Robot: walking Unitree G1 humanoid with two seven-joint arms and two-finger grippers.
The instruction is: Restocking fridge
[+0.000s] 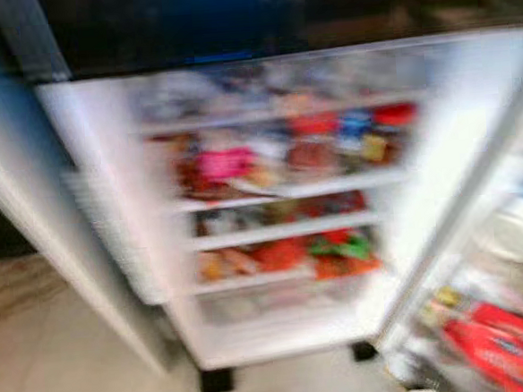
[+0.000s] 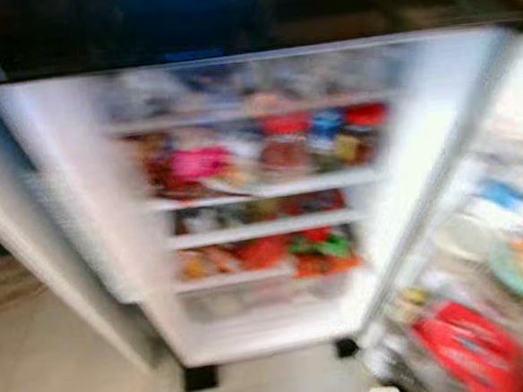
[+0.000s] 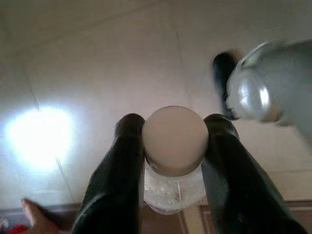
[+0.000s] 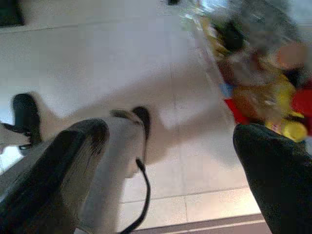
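Open fridge [image 1: 280,338] seen from the head camera, blurred by motion. Left to right: the left door [image 1: 29,203] swung wide; the lit interior with white shelves [image 1: 279,190] crowded with red, pink, green and blue packages too smeared to name; the right door [image 1: 508,259] at the edge, its racks holding a red pack [image 1: 505,345] among other goods. The floor [image 1: 67,362] before the cabinet is pale tile.

Left wrist view: the left gripper [image 3: 174,161] has its two fingers [image 3: 117,170] pressed on either side of a clear bottle [image 3: 174,180], just under its beige cap [image 3: 175,139]; the bottle hangs low over the tiles, away from the shelves. Liquid and bubbles show through the wall, so it is probably fairly heavy, stiff but smooth, and liable to slip; a hold at the ribbed neck below the cap, as here, looks the surest.

Right wrist view: the right gripper [image 4: 175,156] has its fingers spread wide with nothing between them, above the floor beside yellow and red goods [image 4: 263,97] in the racks of the open fridge door
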